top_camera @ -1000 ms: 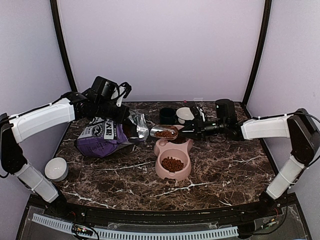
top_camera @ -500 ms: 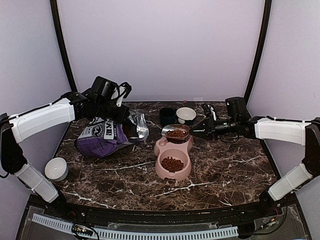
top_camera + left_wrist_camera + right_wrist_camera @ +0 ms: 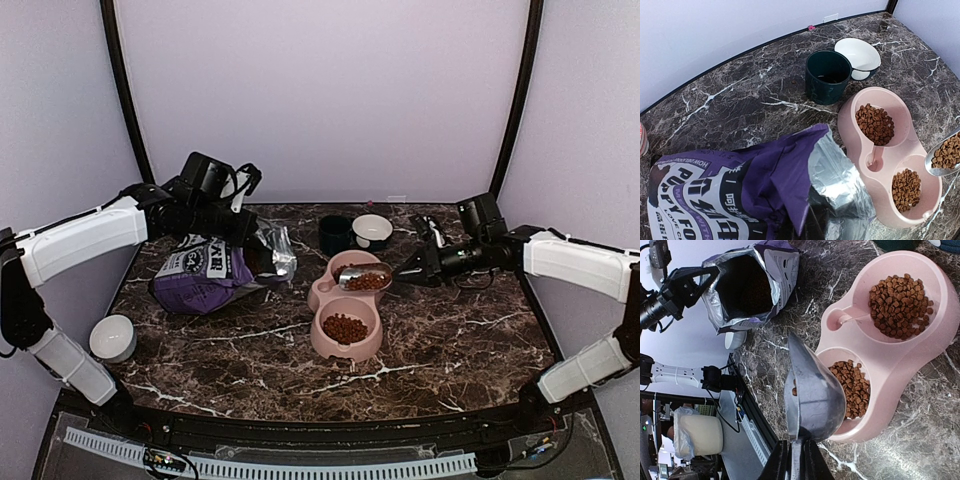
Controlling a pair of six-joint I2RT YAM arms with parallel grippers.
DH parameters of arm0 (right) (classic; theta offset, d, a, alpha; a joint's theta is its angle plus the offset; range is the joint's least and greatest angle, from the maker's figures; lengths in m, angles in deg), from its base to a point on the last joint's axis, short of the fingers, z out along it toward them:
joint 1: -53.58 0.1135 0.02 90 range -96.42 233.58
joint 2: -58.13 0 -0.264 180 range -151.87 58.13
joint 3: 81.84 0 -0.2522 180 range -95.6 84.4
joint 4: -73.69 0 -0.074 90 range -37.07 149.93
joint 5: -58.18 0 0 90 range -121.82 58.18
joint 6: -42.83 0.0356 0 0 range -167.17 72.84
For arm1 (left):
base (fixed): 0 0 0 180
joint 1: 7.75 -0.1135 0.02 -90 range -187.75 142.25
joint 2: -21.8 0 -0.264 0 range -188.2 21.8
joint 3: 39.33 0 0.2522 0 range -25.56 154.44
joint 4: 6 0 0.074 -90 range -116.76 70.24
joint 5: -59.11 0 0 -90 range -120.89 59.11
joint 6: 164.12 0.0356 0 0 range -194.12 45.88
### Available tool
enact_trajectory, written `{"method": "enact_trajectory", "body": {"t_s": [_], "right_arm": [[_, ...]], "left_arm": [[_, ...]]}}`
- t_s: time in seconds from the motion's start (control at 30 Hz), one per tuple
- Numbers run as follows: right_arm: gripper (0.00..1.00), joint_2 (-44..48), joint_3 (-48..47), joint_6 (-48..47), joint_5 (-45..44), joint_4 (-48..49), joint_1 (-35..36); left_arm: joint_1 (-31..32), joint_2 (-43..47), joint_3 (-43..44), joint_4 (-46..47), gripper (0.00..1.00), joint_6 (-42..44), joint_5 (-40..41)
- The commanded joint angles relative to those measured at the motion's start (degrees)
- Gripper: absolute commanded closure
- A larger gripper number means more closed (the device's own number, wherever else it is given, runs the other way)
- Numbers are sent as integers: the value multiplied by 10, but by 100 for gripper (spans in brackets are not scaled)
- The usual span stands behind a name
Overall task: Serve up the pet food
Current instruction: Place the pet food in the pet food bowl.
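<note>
Kibble [image 3: 367, 282] is light, loose and rolly, so move it by scoop [image 3: 812, 390]. Right hand [image 3: 796, 452] is clamped on the scoop's handle, load over the pink bowl's [image 3: 316, 335] 12 o'clock cup. Left hand [image 3: 704, 284] pinches the bag [image 3: 195, 272] at 9 o'clock.

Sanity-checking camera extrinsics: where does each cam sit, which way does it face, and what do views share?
Top external: high behind the robot, looking down at the marble table; both arms show, left claw on the purple food bag, right claw holding the scoop of kibble.
Left wrist: above the bag, facing the pink double bowl and green cup; own claw tips at the bottom edge.
Right wrist: looks along the scoop toward the bag; own fingers at the bottom edge.
Shared: bowl, bag and scoop appear in all three.
</note>
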Motion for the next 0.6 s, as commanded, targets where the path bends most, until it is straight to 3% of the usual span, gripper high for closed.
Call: {"method": "enact_trajectory", "body": {"t_s": [0.0, 0.57], "right_arm": [[100, 21, -36, -60, -20, -65, -3], [100, 35, -66, -108, -40, -148, -3]], "left_arm": [[2, 47, 2, 38, 100, 6, 8], [2, 57, -2, 42, 100, 5, 6]]}}
